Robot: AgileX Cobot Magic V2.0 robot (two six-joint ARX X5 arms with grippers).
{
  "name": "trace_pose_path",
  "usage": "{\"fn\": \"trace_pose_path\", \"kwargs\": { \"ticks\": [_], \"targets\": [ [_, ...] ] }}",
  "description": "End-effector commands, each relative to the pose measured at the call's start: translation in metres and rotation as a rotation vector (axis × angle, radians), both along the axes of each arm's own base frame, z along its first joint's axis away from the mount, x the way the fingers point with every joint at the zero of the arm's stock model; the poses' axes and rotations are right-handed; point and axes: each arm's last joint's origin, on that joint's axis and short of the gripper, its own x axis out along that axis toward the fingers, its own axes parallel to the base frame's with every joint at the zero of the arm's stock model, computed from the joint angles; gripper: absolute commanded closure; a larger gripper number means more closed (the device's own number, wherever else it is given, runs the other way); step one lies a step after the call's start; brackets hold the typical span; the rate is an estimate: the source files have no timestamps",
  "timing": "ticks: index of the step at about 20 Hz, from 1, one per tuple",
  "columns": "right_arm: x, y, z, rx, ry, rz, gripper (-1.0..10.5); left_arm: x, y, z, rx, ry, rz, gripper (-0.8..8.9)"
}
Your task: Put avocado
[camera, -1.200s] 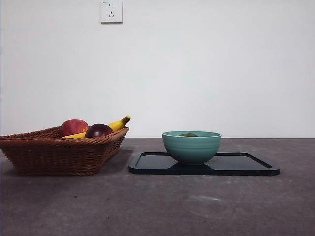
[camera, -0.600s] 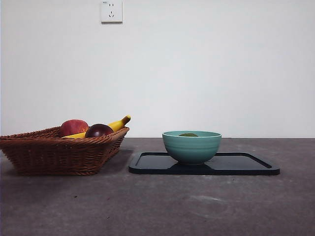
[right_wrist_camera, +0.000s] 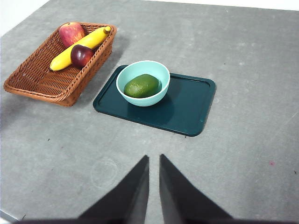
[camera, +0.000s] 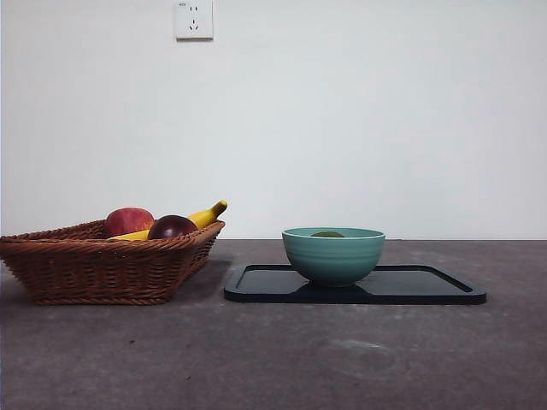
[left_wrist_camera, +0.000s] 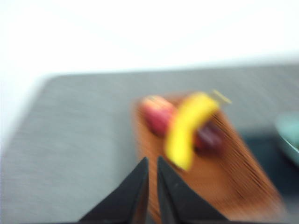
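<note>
The olive-green avocado (right_wrist_camera: 141, 86) lies inside the teal bowl (right_wrist_camera: 142, 82), which stands on the dark tray (right_wrist_camera: 187, 109). In the front view only the avocado's top (camera: 327, 234) shows above the bowl's rim (camera: 333, 254). My right gripper (right_wrist_camera: 153, 161) is shut and empty, raised well back from the tray. My left gripper (left_wrist_camera: 152, 163) is shut and empty, high above the table near the wicker basket (left_wrist_camera: 224, 177); that view is blurred. Neither arm shows in the front view.
The wicker basket (camera: 102, 265) stands left of the tray (camera: 410, 286) and holds a red apple (camera: 128, 221), a banana (camera: 205, 215) and a dark purple fruit (camera: 172, 227). A wall socket (camera: 194, 19) is on the white wall behind.
</note>
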Motion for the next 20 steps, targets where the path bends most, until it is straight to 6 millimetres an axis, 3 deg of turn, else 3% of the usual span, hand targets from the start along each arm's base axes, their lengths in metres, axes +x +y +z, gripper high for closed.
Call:
{"fn": "trace_pose_path", "kwargs": {
  "ticks": [1, 4, 6, 10, 15, 20],
  "targets": [
    [-0.001, 0.000, 0.003, 0.019, -0.011, 0.003, 9.2, 0.003, 0.010, -0.031, -0.109, -0.100, 0.113, 7.87],
    [-0.001, 0.000, 0.003, 0.019, -0.012, 0.002, 9.2, -0.001, 0.017, -0.082, -0.189, -0.151, 0.184, 7.87],
    [-0.001, 0.000, 0.004, 0.019, -0.012, 0.003, 9.2, -0.003, 0.016, -0.109, -0.197, -0.133, 0.140, 7.87],
    [-0.001, 0.000, 0.004, 0.020, -0.012, 0.003, 9.2, -0.004, 0.015, -0.148, -0.200, -0.104, 0.105, 7.87],
    [0.000, 0.000, 0.004, 0.021, -0.013, 0.003, 9.2, -0.005, 0.014, -0.159, -0.040, -0.002, 0.031, 7.87],
    [-0.001, 0.000, 0.004, 0.021, -0.014, 0.003, 9.2, -0.005, 0.014, -0.159, -0.035, -0.005, 0.031, 7.87]
  ]
}}
